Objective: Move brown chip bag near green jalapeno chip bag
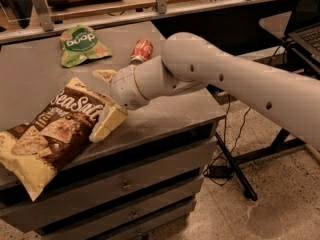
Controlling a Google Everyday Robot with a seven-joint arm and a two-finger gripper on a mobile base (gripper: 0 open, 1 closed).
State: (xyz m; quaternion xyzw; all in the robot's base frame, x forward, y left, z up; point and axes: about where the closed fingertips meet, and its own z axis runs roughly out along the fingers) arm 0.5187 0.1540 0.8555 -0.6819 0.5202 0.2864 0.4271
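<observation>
The brown chip bag [52, 129] lies flat at the front left of the grey cabinet top [170, 111], its cream lower end hanging over the front edge. The green jalapeno chip bag [81, 44] lies at the back left, well apart from it. My gripper [102, 101] is open at the brown bag's right end. One cream finger [105, 75] is above the bag's top right corner. The other finger [107, 124] lies on the top against the bag's right edge.
A red soda can [141, 49] lies on its side at the back, right of the green bag. My white arm [225, 79] reaches in from the right. A rail runs behind the cabinet. Drawers [125, 184] are below; a stand leg [235, 169] is on the floor to the right.
</observation>
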